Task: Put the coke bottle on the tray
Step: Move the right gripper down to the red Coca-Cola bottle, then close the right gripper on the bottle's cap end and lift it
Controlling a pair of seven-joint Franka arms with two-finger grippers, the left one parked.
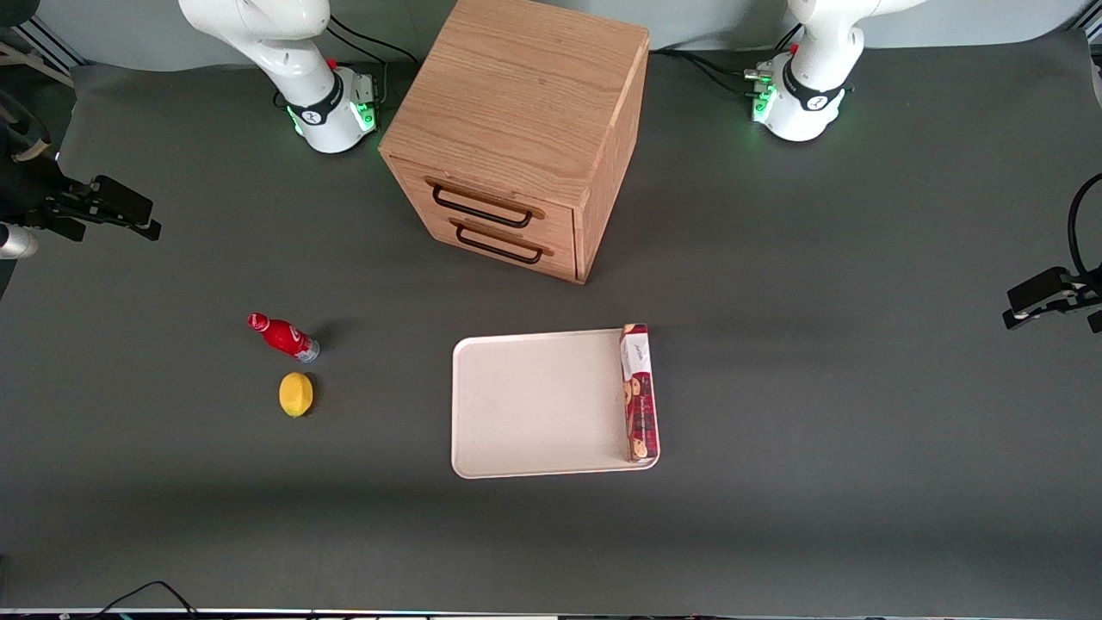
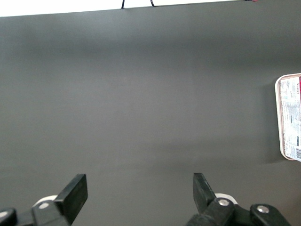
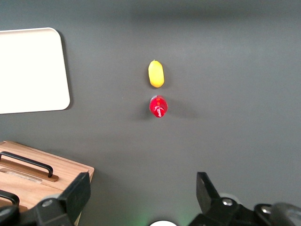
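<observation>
Count on table: one coke bottle (image 1: 283, 337), one lemon (image 1: 296, 394), one tray (image 1: 534, 405), one cookie box (image 1: 639, 393), one wooden cabinet (image 1: 523, 129) with two drawers, each with a dark handle.

Front view, across the table from the working arm's end:
- Gripper (image 1: 129, 207) held high near the table's edge at the working arm's end, well apart from every object. Black fingers point toward the table's middle.
- Coke bottle stands upright on the dark mat (it looks tilted only from the camera's angle), red cap up, clear base down. Not on the tray; well apart from it, toward the working arm's end.
- Lemon just beside the bottle, nearer the front camera, not touching it.
- Tray lies flat in front of the cabinet, nearer the camera than it.
- Cookie box rests on the tray along the short edge toward the parked arm's end; the remaining tray surface is bare.

Right wrist view: gripper (image 3: 142, 193) looks straight down; both fingers (image 3: 75, 194) are spread wide with only mat between them, nothing held. Bottle (image 3: 159, 106) seen cap-on from above, lemon (image 3: 156, 74) beside it, a tray corner (image 3: 33, 70) and a cabinet corner (image 3: 37, 172) also in frame
</observation>
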